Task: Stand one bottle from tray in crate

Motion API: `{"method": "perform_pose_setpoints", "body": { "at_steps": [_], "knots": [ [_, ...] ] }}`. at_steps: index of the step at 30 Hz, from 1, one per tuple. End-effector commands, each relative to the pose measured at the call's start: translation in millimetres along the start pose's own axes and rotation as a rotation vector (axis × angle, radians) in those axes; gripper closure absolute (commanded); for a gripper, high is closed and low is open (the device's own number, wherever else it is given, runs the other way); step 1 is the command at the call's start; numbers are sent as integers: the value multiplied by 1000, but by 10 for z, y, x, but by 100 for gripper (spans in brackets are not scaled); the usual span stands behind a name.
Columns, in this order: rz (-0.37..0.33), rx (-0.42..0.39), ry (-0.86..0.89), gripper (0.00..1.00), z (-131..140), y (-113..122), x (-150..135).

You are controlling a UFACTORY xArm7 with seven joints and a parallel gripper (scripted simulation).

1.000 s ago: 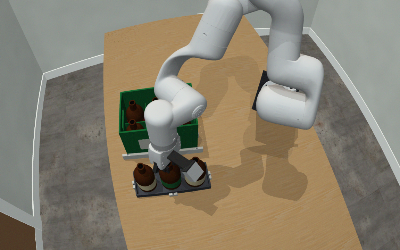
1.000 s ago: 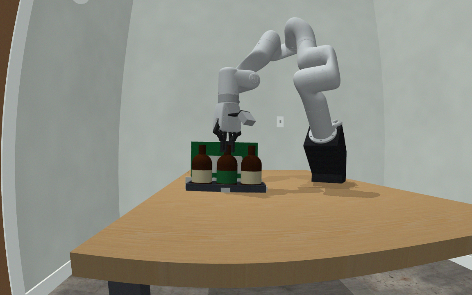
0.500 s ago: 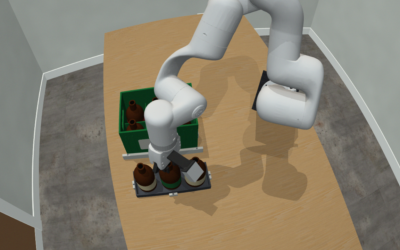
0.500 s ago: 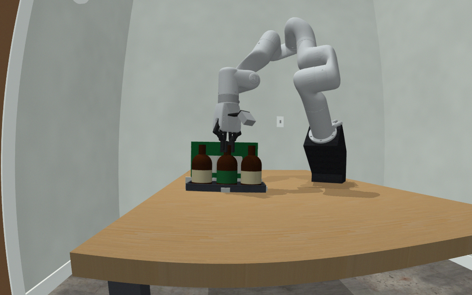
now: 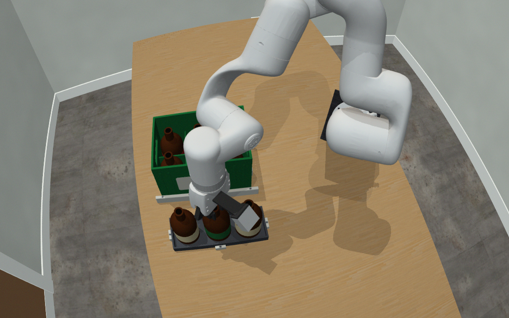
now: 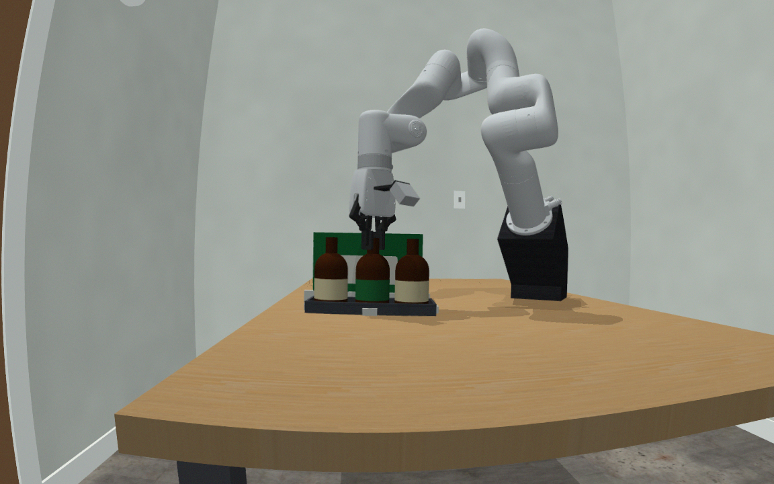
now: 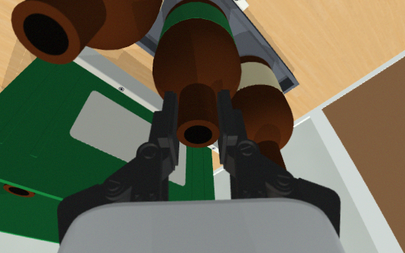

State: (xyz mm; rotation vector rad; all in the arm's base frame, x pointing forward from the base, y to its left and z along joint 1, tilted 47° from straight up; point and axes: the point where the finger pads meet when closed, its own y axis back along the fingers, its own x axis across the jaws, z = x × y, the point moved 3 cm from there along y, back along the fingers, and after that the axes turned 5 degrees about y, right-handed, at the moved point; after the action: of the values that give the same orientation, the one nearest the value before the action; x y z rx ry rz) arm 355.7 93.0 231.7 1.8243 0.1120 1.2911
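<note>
While the big wooden table (image 6: 414, 385) holds everything up, the white arm (image 5: 248, 67) bends over from its black stand (image 6: 537, 265) and reaches down to the front of the table. Next in size is the green crate (image 5: 169, 177), which sits flat on the table with a gray bar (image 5: 173, 197) along its near side. Brown bottles stand in the crate; two of them (image 5: 170, 136) (image 5: 170, 159) show on one side, and the arm hides the other cells. Just in front of the crate sits the dark gray tray (image 5: 193, 246), also flat on the table. Three brown bottles stand up straight in a row on the tray. The one with the green band (image 6: 372, 279) is in the middle. A bottle with a cream band (image 6: 330, 277) stands on one side of it, and another cream one (image 6: 411, 279) stands on the other side. The gripper (image 7: 195, 116) points straight down over the middle bottle. Its two black fingers are squeezed on the thin neck of the green-band bottle, one finger on each side, just under the round open mouth. That bottle looks to be sitting on the tray between its two neighbors.
</note>
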Motion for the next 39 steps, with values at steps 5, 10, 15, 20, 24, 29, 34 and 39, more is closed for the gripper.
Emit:
{"method": "perform_pose_setpoints", "body": {
  "at_steps": [5,10,15,20,24,29,34,39],
  "knots": [
    [2,-3,0,100,14,40,9],
    [2,-3,0,100,15,80,10],
    [2,-3,0,100,16,121,12],
    [2,-3,0,100,17,168,13],
    [2,-3,0,100,18,217,15],
    [2,-3,0,100,19,276,17],
    [2,-3,0,100,20,308,18],
    [2,-3,0,100,21,353,19]
  ]
}}
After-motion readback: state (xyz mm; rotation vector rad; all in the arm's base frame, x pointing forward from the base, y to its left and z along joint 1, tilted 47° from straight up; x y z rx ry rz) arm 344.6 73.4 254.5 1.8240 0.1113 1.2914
